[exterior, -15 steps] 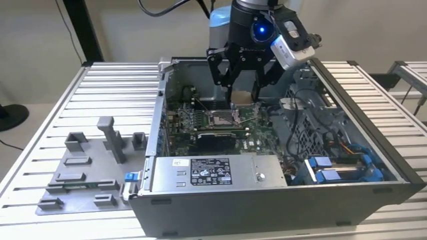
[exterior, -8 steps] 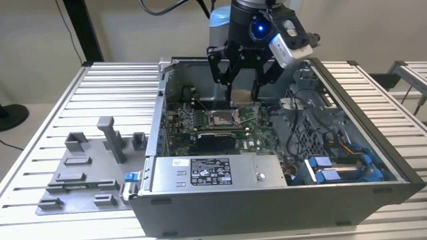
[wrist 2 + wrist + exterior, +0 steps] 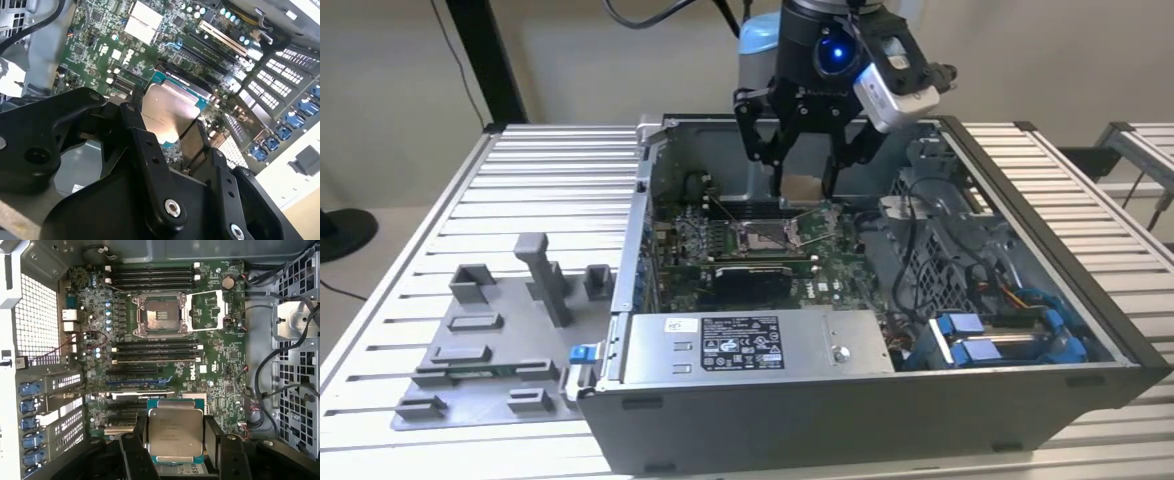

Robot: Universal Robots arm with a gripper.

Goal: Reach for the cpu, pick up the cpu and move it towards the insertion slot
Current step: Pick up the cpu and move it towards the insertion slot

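In the exterior view my gripper (image 3: 803, 186) hangs over the open computer case, shut on the cpu (image 3: 799, 187), whose tan face shows between the black fingers. In the first wrist view the cpu (image 3: 175, 434) shows its silvery top, pinched on two opposite edges by the fingers (image 3: 213, 440). The insertion slot (image 3: 161, 315) lies further across the green board, dark in the centre, with its metal frame flipped open beside it. From the exterior camera the insertion slot (image 3: 761, 236) sits below the gripper and slightly to that view's left. The second wrist view shows the cpu (image 3: 167, 114) above the board.
The case walls (image 3: 647, 200) surround the board. A silver power supply (image 3: 747, 345) fills the case's near side, with cables and blue connectors (image 3: 987, 340) on the exterior view's right. A grey fixture plate with blocks (image 3: 494, 340) lies on the slatted table at that view's left.
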